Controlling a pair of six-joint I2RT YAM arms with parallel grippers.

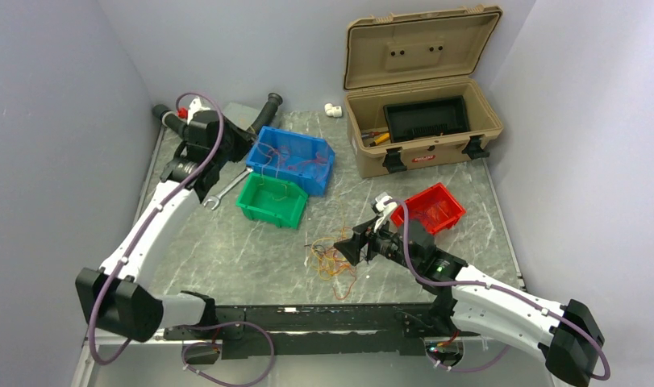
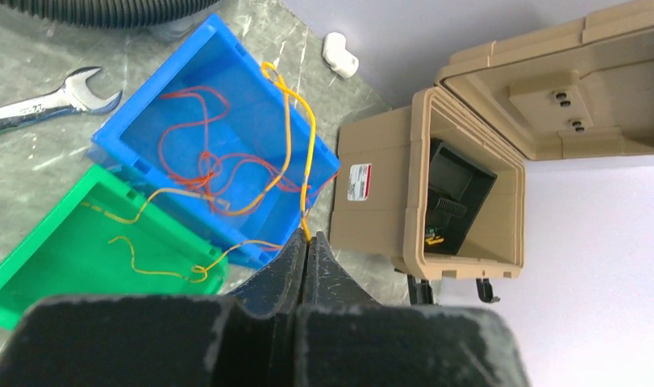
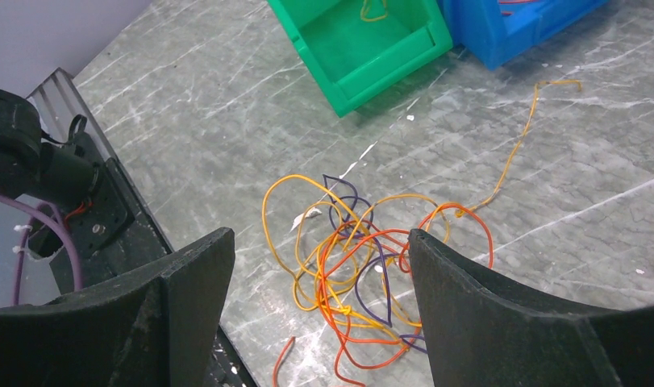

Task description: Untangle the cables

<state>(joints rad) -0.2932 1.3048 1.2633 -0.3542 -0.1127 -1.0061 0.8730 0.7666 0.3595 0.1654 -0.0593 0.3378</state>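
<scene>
Top external view: the left jaws hang at the edge of the blue bin (image 1: pixel 307 179). The right jaws sit just beside the tangle of cables (image 1: pixel 331 262) lying on the bench (image 1: pixel 227 250).

Left wrist view: the left jaws are pressed together, pinching a yellow cable (image 2: pixel 295 137) at their tips. It runs ahead of them over the blue bin's rim, and the green bin (image 2: pixel 57 250) lies off to one side.

Right wrist view: the right jaws stand wide apart and hold nothing. The tangle lies on the bench between and just ahead of them.
</scene>
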